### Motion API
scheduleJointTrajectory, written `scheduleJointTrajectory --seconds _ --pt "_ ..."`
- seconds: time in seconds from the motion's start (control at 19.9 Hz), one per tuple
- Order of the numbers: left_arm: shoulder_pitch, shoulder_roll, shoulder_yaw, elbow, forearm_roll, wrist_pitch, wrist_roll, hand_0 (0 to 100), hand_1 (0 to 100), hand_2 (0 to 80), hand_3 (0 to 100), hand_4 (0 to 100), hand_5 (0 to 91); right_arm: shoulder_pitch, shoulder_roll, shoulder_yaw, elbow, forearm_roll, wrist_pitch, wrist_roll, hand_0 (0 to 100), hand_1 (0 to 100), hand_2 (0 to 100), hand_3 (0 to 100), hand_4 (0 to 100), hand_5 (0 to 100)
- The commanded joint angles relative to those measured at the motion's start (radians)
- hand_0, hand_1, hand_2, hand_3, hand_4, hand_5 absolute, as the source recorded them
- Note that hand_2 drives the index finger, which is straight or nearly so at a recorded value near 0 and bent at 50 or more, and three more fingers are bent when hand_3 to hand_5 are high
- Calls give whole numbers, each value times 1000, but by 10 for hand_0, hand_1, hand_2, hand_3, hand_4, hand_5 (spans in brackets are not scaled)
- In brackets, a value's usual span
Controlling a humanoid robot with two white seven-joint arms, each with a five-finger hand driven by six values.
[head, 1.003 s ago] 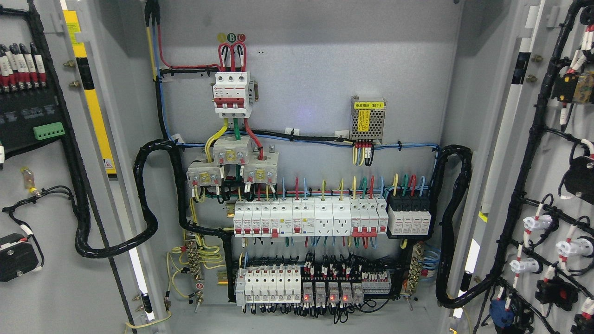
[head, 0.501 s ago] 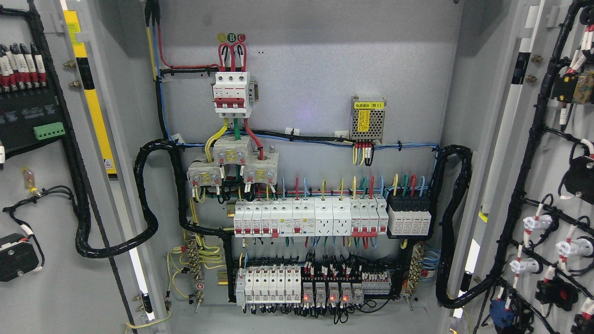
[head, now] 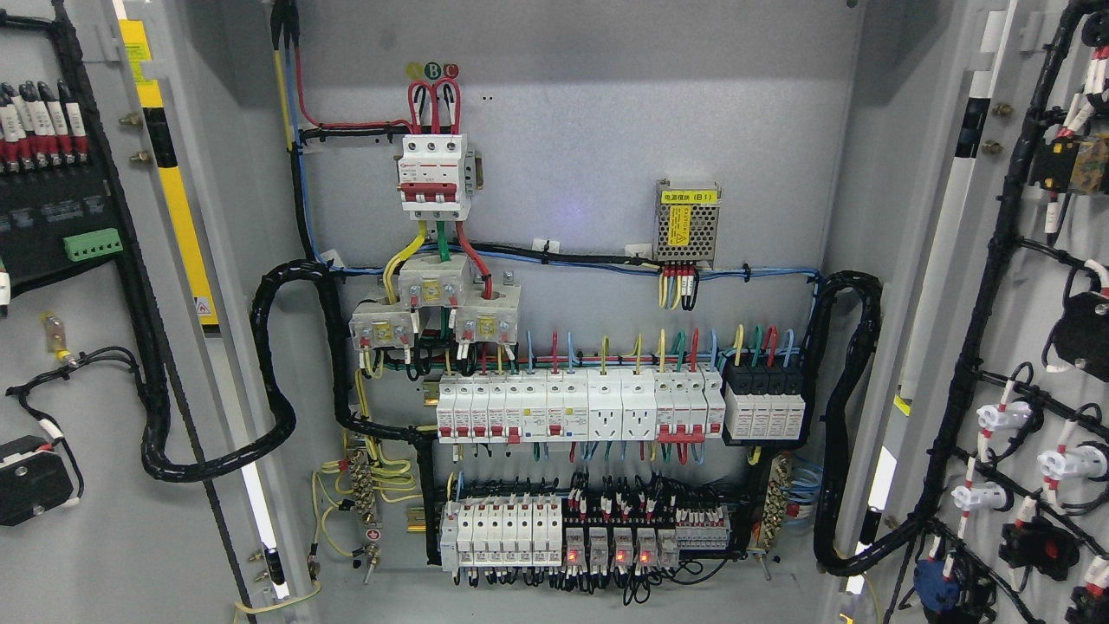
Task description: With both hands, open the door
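Both grey doors of the electrical cabinet stand swung wide open. The left door (head: pixel 113 520) fills the picture's left side, its inner face carrying black wiring and a green terminal block (head: pixel 92 245). The right door (head: pixel 1031 303) fills the right side, with black cable bundles and white connectors on its inner face. Between them the cabinet's back panel (head: pixel 572 147) is fully exposed. Neither of my hands nor any arm shows in the head view.
On the back panel sit a red-and-white main breaker (head: pixel 433 175), a small power supply (head: pixel 688 221), a row of white breakers (head: pixel 572 407) and a lower row of relays (head: pixel 589 537). Thick black conduit loops (head: pixel 277 381) run from each door hinge side into the cabinet.
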Motion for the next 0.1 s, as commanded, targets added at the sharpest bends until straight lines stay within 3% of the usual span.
scheduleJointTrajectory --seconds 0.0,0.05 --pt "-5 -3 -150 80 -71 12 -2 120 556 0 0 0 0 -9 17 -8 90 32 12 -9 0 500 40 0 0 0" --pt "-5 -3 -150 80 -78 15 -2 120 556 0 0 0 0 -9 17 -8 90 32 13 -9 0 500 40 0 0 0"
